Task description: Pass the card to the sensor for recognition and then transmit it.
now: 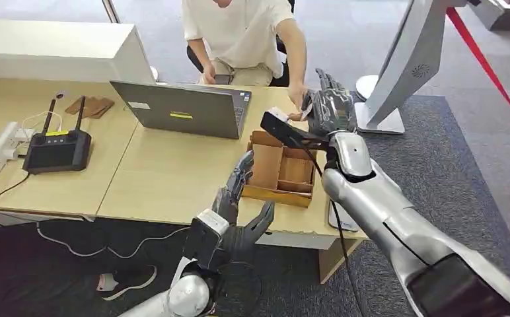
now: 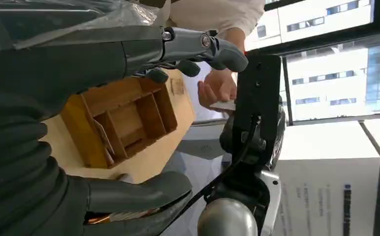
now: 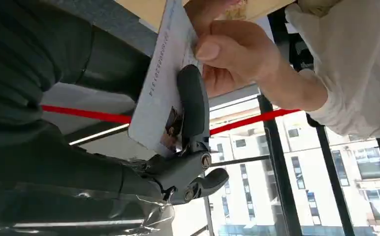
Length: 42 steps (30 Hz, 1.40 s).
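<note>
Handing over: judged the last step. Left robot hand spread, holding nothing, above the desk edge near the wooden tray. Right robot hand pinching the card, person's hand gripping it too, plain from right wrist view. Next: letting go once taken.

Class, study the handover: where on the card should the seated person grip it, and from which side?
Grip the card's free end, the one farthest from the robot's right hand, whose fingers cover the near end. The person's hand comes from the side opposite, pinching the thin flat faces.
</note>
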Available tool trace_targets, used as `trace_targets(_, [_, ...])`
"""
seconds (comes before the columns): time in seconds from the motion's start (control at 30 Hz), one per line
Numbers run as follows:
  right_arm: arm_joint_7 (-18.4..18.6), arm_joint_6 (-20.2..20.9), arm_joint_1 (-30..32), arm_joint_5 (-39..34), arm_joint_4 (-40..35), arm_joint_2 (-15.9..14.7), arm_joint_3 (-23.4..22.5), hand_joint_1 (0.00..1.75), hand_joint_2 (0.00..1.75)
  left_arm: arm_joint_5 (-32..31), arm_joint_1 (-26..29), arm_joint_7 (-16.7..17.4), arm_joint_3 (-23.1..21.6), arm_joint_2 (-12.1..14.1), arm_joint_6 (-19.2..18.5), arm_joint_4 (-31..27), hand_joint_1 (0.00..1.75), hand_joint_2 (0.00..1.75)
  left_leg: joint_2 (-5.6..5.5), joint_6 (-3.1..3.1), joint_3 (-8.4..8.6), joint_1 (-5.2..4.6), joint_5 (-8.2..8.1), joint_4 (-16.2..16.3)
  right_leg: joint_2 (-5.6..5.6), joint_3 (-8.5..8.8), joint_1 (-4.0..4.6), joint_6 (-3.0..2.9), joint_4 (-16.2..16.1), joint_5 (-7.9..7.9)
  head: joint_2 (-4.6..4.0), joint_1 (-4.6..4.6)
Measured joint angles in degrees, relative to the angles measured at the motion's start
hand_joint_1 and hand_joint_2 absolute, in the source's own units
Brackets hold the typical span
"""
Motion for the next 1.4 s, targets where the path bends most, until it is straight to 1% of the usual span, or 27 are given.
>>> trace_targets(0.23, [-1.8,-0.2,0.0,0.7,0.5,0.1,-0.9,1.75,1.75,0.0,-0.1,-0.1,-0.1,0.0,0.0,0.4,0.00,1.75,0.00,0.00,0.00,0.00,0.00,0.0,0.00,0.00,0.00,0.00,0.0,0.00,0.00,0.00])
trace_targets(0.37, [-3.6,-0.9,0.1,-0.7,0.3,0.1,-1.9,1.75,1.75,-0.7,0.0,-0.1,-0.2,0.0,0.0,0.4,0.00,1.75,0.00,0.00,0.00,0.00,0.00,0.0,0.00,0.01,0.00,0.00,0.0,0.00,0.00,0.00])
trace_targets(0.47, [-3.7,-1.3,0.1,-1.2,0.2,0.2,-2.8,1.75,1.75,-0.9,0.0,0.0,-0.2,0.0,0.0,0.4,0.00,1.75,0.00,0.00,0.00,0.00,0.00,0.0,0.00,0.01,0.00,0.00,0.0,0.00,0.00,0.00])
trace_targets(0.53, [-4.9,-2.1,0.3,-2.6,-0.1,0.2,-3.1,1.75,1.75,-1.7,0.1,0.4,-0.2,0.0,0.0,0.4,0.00,1.75,0.00,0.00,0.00,0.00,0.00,0.0,0.00,0.01,0.00,0.00,0.0,0.00,0.00,0.00])
trace_targets(0.6, [-5.9,-3.4,1.2,-5.5,-1.2,0.2,-4.2,1.75,1.75,-3.6,0.6,1.8,0.1,0.0,0.0,0.4,0.00,1.75,0.00,0.00,0.02,0.00,0.00,0.0,0.00,0.01,0.00,0.00,0.0,0.00,0.00,0.00])
trace_targets(0.7, [-5.9,-4.1,3.4,-7.4,-4.7,-1.0,-6.0,1.75,1.75,-6.5,1.8,3.5,0.9,0.2,0.0,0.1,0.00,1.75,0.00,0.00,0.01,0.00,0.00,0.0,0.00,0.01,0.00,0.00,0.0,0.00,0.00,-0.02])
trace_targets(0.8, [-5.0,-4.2,5.7,-8.2,-8.2,-2.6,-7.4,1.75,1.75,-8.6,2.9,4.7,1.9,0.4,0.0,-0.5,0.00,1.75,0.00,0.00,0.02,-0.01,-0.01,0.0,0.00,0.02,0.00,0.00,0.0,0.00,0.00,0.00])
trace_targets(0.87, [-4.5,-4.6,7.7,-9.4,-11.0,-4.2,-8.9,1.75,1.75,-10.1,4.0,5.5,3.2,0.6,0.0,-1.3,0.00,1.75,0.00,0.00,0.02,-0.01,-0.01,0.0,0.00,0.02,0.00,0.00,0.0,0.00,0.00,0.00])
trace_targets(1.03, [-4.4,-6.4,12.3,-10.7,-15.8,-7.5,-12.1,1.75,1.75,-12.1,5.9,7.0,5.6,1.3,0.0,-3.0,0.00,1.75,-0.01,0.01,0.05,-0.02,-0.01,0.0,0.00,0.06,-0.01,0.00,0.0,0.00,0.00,0.00])
trace_targets(1.17, [-4.7,-7.1,15.9,-11.0,-18.3,-9.6,-14.1,1.75,1.75,-12.7,7.4,7.5,7.0,1.8,0.0,-4.2,0.00,1.75,-0.01,0.01,0.04,-0.02,-0.01,0.0,0.00,0.06,-0.02,0.00,0.0,0.00,0.00,0.00])
trace_targets(1.4, [-4.7,-7.3,18.7,-8.1,-20.6,-12.1,-15.8,1.75,1.75,-12.6,7.9,7.5,8.2,2.1,0.0,-4.9,0.00,1.75,-0.01,0.01,0.04,-0.01,-0.01,0.0,0.00,0.05,-0.02,0.00,0.0,0.00,0.00,-0.02])
